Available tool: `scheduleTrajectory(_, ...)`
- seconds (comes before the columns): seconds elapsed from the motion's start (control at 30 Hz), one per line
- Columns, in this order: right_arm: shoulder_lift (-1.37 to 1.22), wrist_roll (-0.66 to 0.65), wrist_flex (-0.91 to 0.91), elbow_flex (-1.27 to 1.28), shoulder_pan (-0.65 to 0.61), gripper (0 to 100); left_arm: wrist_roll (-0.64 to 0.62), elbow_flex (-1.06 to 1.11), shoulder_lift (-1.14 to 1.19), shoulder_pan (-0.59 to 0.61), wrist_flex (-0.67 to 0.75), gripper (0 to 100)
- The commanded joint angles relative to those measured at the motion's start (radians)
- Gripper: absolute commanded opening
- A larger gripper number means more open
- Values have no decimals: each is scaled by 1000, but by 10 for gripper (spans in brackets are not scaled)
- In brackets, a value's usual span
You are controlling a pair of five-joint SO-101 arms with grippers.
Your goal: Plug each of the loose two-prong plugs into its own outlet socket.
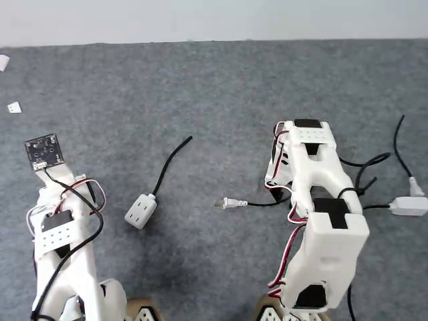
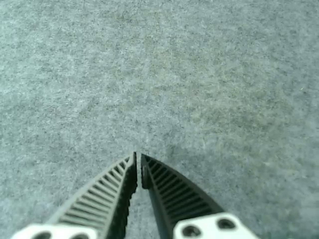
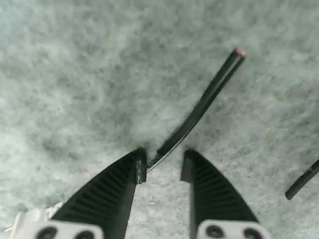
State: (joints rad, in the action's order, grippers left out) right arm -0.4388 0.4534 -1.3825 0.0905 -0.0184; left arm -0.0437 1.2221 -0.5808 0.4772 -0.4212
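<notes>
- Your right gripper (image 3: 162,167) is spread, with a black cord (image 3: 199,107) lying between its fingers. Nothing is pinched yet; it looks set up for a grab.
- The two-prong plug (image 1: 231,202) lies on the grey surface (image 1: 200,87). Its prongs point toward the white outlet socket (image 1: 140,211), which is near but not touching. Its lead runs under your right arm, so that is probably the cord you are straddling.
- Your left gripper (image 2: 138,162) is pressed together over bare surface and holds nothing, likely parked to leave room.
- A second white block (image 1: 408,206) with its own lead lies beyond the right arm. I cannot tell whether it is a plug or a socket.
</notes>
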Motion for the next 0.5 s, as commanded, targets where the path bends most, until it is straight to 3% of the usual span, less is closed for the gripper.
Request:
scheduleTrajectory(0.0,10,-28,24,-5,10,6,5,-2,-18,-3,29,15)
scheduleTrajectory(0.3,125,-190,-27,-6,2,9,5,-2,-18,-3,29,15)
scheduleTrajectory(0.47,263,-361,-104,-54,-39,9,5,-2,-18,-3,29,15)
